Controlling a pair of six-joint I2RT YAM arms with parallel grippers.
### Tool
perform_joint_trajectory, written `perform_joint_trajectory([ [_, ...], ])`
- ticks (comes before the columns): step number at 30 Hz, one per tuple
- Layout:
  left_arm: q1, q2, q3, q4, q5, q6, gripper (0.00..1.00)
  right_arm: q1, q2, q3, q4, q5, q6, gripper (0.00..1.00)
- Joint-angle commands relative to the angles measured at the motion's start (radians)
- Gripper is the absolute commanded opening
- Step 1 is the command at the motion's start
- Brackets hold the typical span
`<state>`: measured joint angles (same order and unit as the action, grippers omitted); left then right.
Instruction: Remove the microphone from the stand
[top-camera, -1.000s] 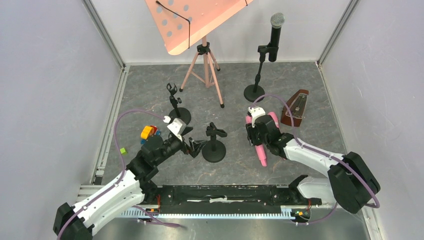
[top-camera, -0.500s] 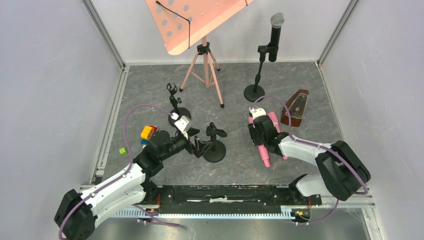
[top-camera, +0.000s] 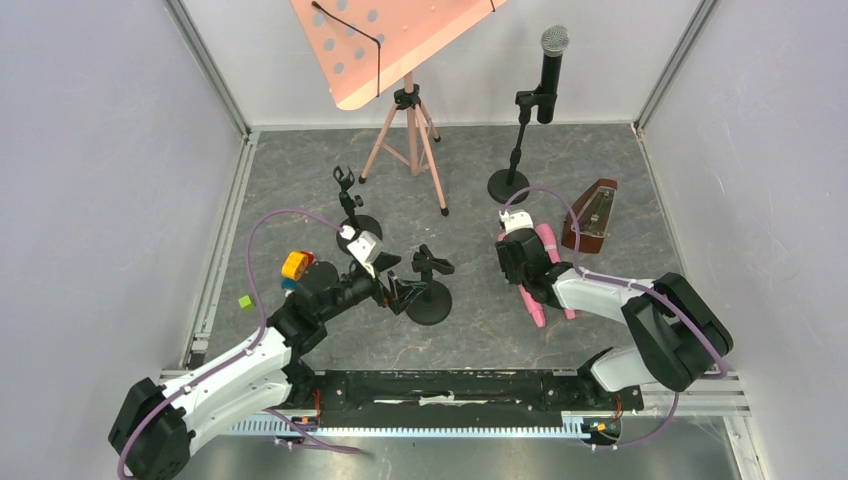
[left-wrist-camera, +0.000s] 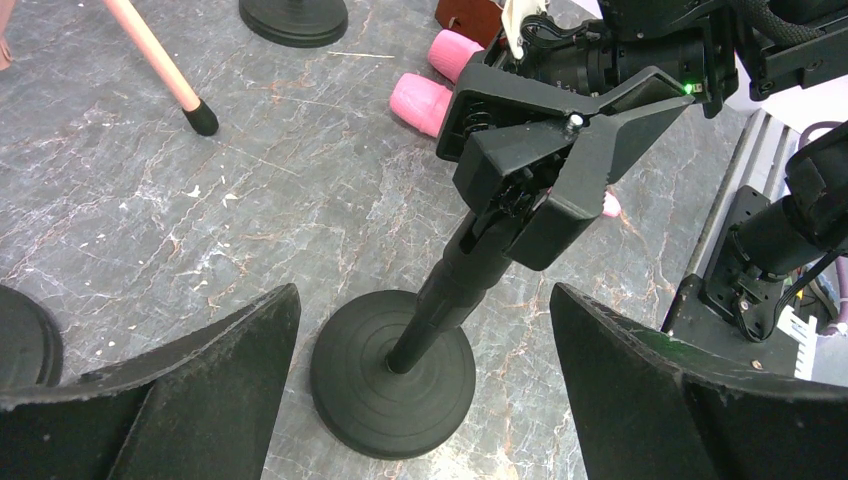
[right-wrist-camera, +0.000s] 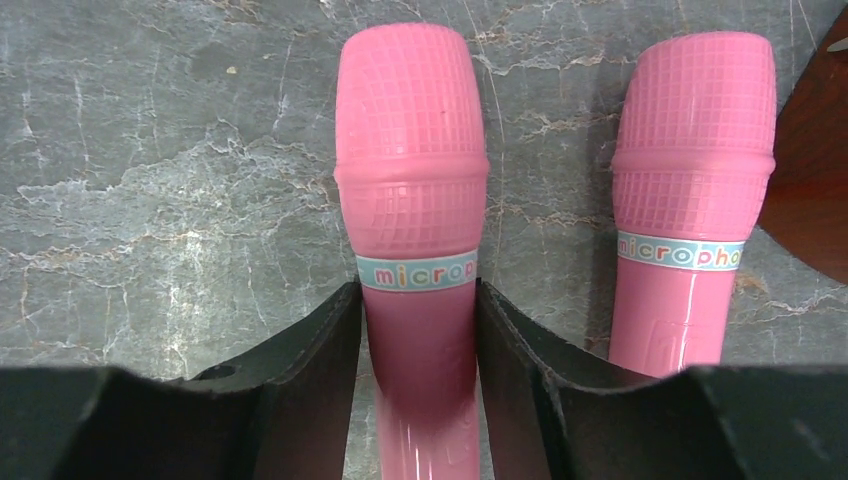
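My left pincer (left-wrist-camera: 422, 290): released, astride clip stand (left-wrist-camera: 392, 385)
Right pincer (right-wrist-camera: 417, 290): flanks pink microphone (right-wrist-camera: 412, 150) right of stand; grip I cannot tell

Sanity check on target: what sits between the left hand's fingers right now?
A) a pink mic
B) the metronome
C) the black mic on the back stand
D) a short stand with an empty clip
D: in the left wrist view the open left hand straddles the short stand, and its clip holds nothing.
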<state>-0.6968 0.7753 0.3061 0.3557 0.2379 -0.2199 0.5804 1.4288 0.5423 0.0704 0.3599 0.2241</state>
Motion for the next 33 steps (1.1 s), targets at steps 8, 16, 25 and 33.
perform_joint_trajectory([
  [8,0.003,-0.007,-0.026,0.075,0.029,-0.006,1.0,-0.005,-0.07,0.008,-0.117,0.041,-0.006,0.59],
  [16,0.003,-0.005,-0.14,0.284,0.054,0.004,1.0,-0.004,-0.377,-0.074,-0.037,-0.053,0.007,0.7],
  [25,0.003,0.068,-0.149,0.359,0.091,-0.021,1.0,-0.001,-0.223,-0.044,0.076,-0.344,0.058,0.73],
  [33,0.003,0.181,-0.095,0.329,0.143,-0.029,1.0,-0.001,-0.13,-0.06,0.087,-0.133,0.087,0.75],
])
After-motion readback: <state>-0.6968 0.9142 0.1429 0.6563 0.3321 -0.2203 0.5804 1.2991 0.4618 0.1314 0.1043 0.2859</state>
